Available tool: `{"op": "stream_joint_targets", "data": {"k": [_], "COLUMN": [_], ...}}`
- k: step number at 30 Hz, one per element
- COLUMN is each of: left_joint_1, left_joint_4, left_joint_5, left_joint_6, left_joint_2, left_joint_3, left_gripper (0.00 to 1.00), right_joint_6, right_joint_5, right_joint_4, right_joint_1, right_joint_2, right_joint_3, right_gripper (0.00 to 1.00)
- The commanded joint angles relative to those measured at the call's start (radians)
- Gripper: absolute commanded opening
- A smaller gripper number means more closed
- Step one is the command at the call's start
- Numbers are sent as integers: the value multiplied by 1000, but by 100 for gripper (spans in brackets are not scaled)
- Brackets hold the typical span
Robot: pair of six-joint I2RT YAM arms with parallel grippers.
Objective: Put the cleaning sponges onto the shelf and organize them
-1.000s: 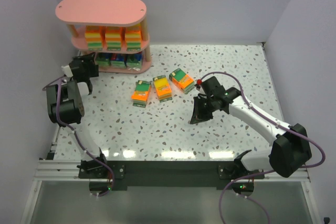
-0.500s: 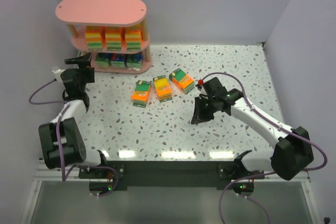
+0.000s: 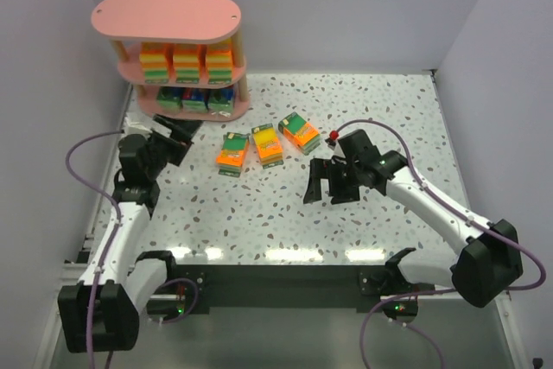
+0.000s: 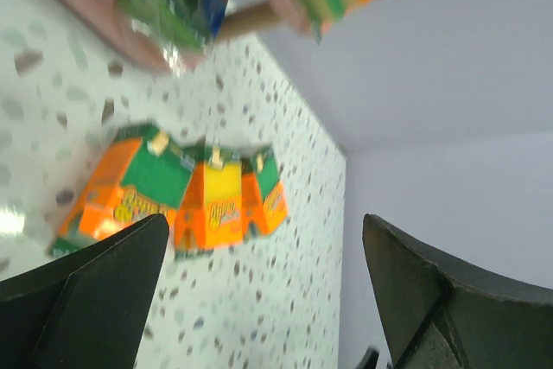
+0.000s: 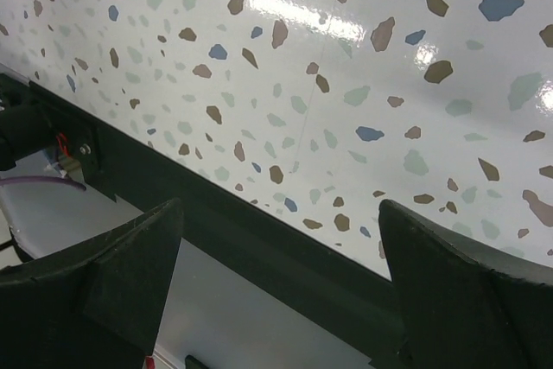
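The pink shelf (image 3: 164,17) stands at the far left, with three orange cleaning sponges (image 3: 186,61) on its middle tier and blue-green packs (image 3: 194,98) on its bottom tier. Three more orange sponges (image 3: 267,144) lie side by side on the table. My left gripper (image 3: 180,137) hangs open and empty to their left, pointing toward them; its wrist view shows the three sponges (image 4: 212,200) ahead of its gripper (image 4: 263,300) and the shelf (image 4: 259,15) above. To the right of the loose sponges, my right gripper (image 3: 326,189) is open and empty over bare table (image 5: 346,84), its wrist view showing the gripper (image 5: 281,291).
White side walls close in the speckled table (image 3: 380,118) on the left, back and right. A dark rail (image 5: 259,248) runs along the near edge by the arm bases. Purple cables loop from both arms.
My left gripper swung away from the shelf's foot, toward the near right, and opened wider. My right gripper went from shut to open and stayed in place.
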Motion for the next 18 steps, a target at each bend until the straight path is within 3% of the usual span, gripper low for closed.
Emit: {"op": "stream_joint_targets", "data": {"k": [1,5,11,18], "left_joint_1": [-139,-311,-490,-523], "left_joint_4": [-250,-305,-336,-169], "left_joint_5": [-54,-270,-396,-515], "left_joint_6": [104,-36,-216,-373], "left_joint_2": [-11,-62,33,110], "left_joint_3": [-14,-60,-106,-135], "left_gripper": [100,97,92,91], "right_joint_6": [-2,1,27,30], "right_joint_5": [2,9,9,14], "right_joint_4": [33,19,27,10], "right_joint_1": [-5,-4,-5,-4], "right_joint_2": [-22,-48,-91,-138], "right_joint_3": [-10,-7,-56,-82], "right_gripper": [99,99,99,99]}}
